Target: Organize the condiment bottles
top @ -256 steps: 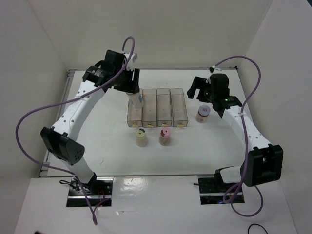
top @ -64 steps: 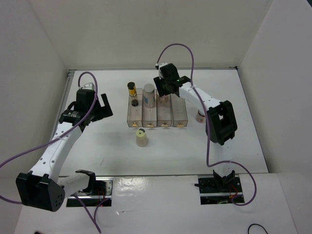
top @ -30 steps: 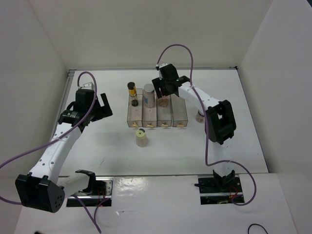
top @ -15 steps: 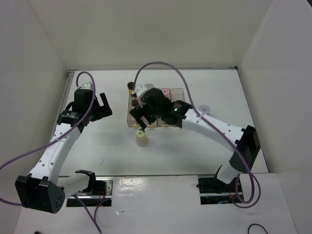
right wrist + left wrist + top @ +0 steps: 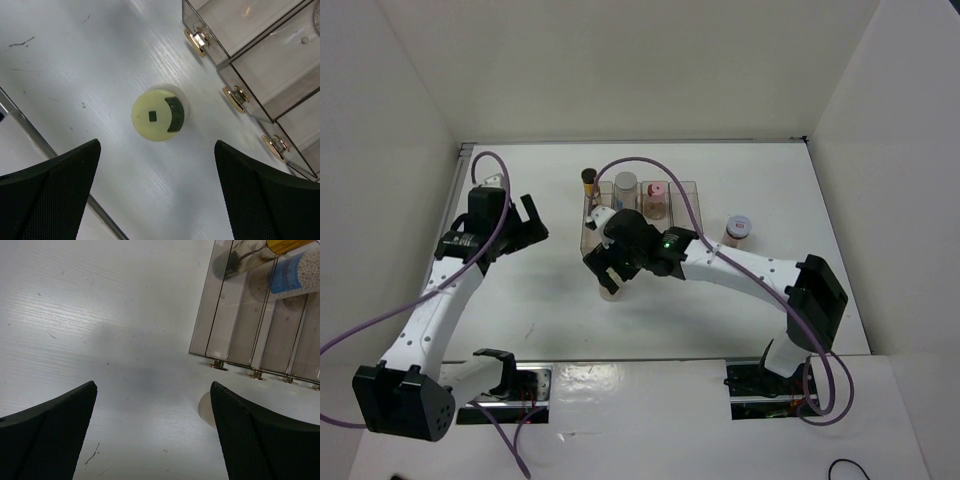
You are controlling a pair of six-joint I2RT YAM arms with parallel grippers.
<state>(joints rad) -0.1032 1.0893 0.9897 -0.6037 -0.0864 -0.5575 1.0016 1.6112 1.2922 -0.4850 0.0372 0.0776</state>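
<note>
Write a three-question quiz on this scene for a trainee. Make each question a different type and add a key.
1. True or false: the yellow-lidded bottle stands on the table, outside the bins.
2. Which bottle stands alone on the table, to the right of the bins? A) the reddish-brown jar B) the dark gold-banded bottle C) the pink-lidded bottle
3. Fill in: the right gripper hangs above the yellow-lidded bottle with its jaws ___.
Key: 1 true; 2 A; 3 open.
</note>
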